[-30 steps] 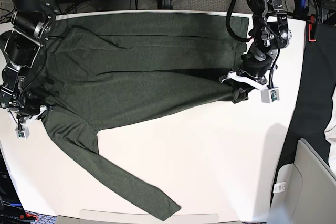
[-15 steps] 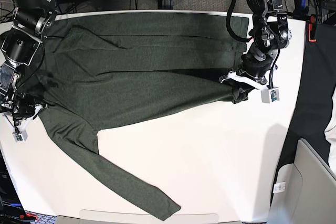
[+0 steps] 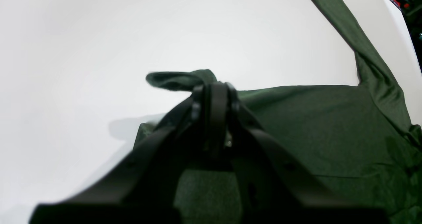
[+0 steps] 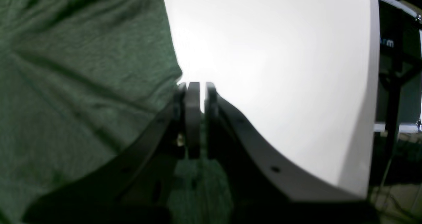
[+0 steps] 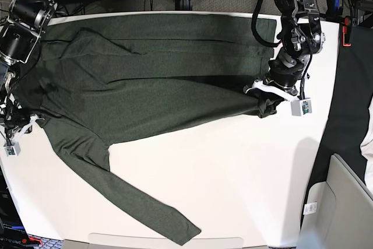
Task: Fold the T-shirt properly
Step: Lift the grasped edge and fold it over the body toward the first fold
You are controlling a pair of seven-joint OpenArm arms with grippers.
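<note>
The T-shirt (image 5: 151,80) is a dark olive long-sleeved shirt lying partly on the far half of the white table (image 5: 245,185), its near side held up. One sleeve (image 5: 134,202) runs diagonally toward the near edge. My left gripper (image 5: 263,104) is shut on a bunched corner of the shirt's edge at the right. In the left wrist view its fingers (image 3: 214,98) pinch a small fold of fabric (image 3: 178,80). My right gripper (image 5: 28,122) is at the shirt's left edge. In the right wrist view its fingers (image 4: 193,98) are together on the fabric edge (image 4: 66,85).
The table's left edge runs close beside my right gripper (image 4: 372,85). A dark strip (image 5: 349,97) and a grey bin (image 5: 344,208) stand off the table's right side. A red clamp (image 5: 347,33) sits at the far right corner.
My right arm has moved up at the shirt's left side. My left gripper has stayed in place on the right corner.
</note>
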